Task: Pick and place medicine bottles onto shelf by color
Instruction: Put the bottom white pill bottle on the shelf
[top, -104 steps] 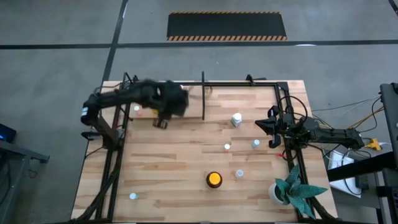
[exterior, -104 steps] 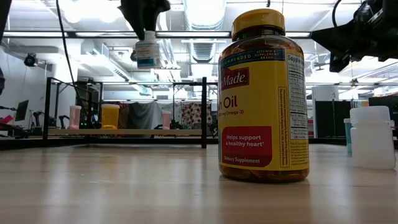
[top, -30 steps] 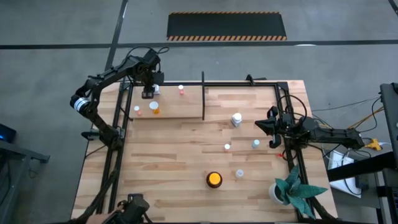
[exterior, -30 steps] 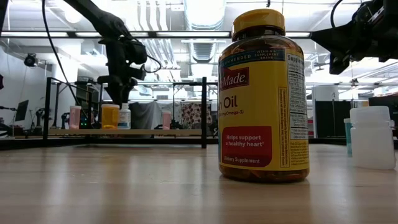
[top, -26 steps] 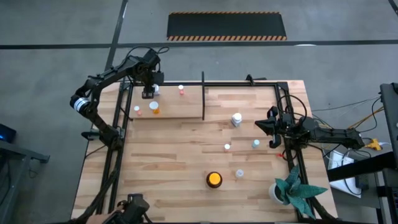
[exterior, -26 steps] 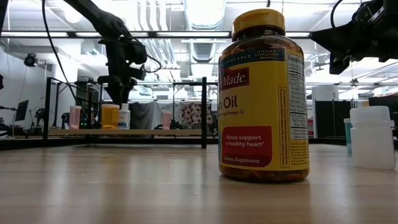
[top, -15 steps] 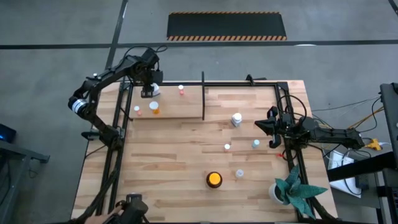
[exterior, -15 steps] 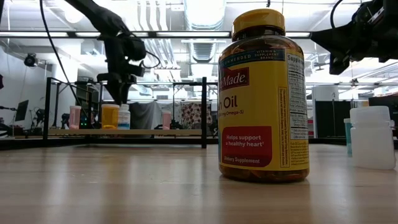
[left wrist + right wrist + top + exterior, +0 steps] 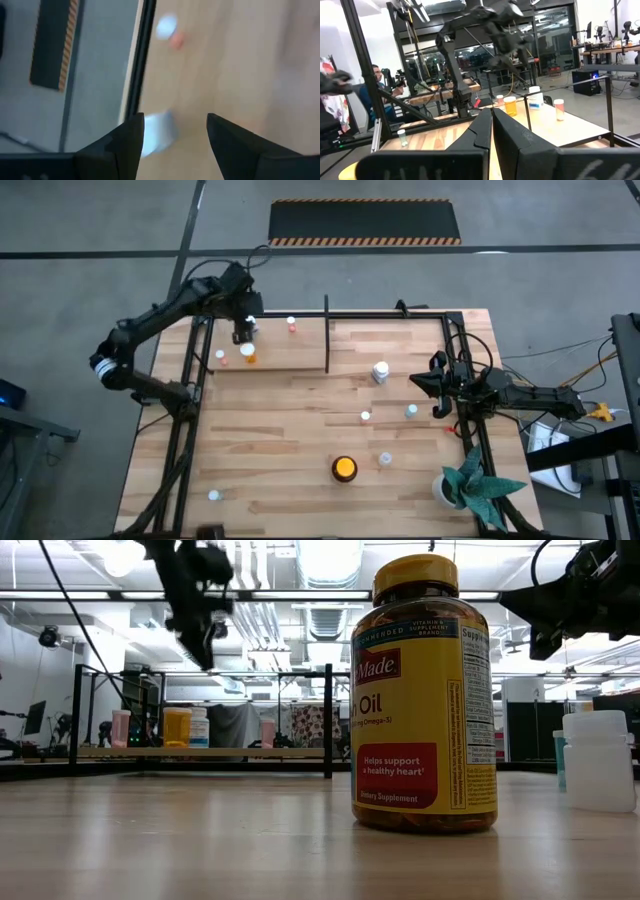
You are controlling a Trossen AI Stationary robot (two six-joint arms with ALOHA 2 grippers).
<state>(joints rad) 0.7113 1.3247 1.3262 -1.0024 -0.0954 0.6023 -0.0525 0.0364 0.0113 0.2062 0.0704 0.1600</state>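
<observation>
High view: my left gripper [image 9: 243, 332] sits in the upper left of the frame, above the shelf [image 9: 330, 314], fingers spread and holding nothing. Left wrist view confirms it: both fingers [image 9: 125, 145] wide apart, with a blurred pale blue bottle [image 9: 156, 133] on the board between them.

Low view: same gripper [image 9: 205, 645] hangs upper left, clear above the bottles on the shelf: a pink one [image 9: 121, 727] at far left, an orange one [image 9: 177, 726], the pale blue one just beside it, and another pink one [image 9: 268, 732] nearer the divider post [image 9: 328, 720].

Right gripper [image 9: 437, 387] is parked at the right edge of the table [image 9: 270, 440], fingers pinched shut and empty.

Loose on the table: big amber jar [image 9: 344, 468] lower centre, white bottle [image 9: 380, 371] right of centre, several small ones around them. Plant [image 9: 470, 484] at lower right.
</observation>
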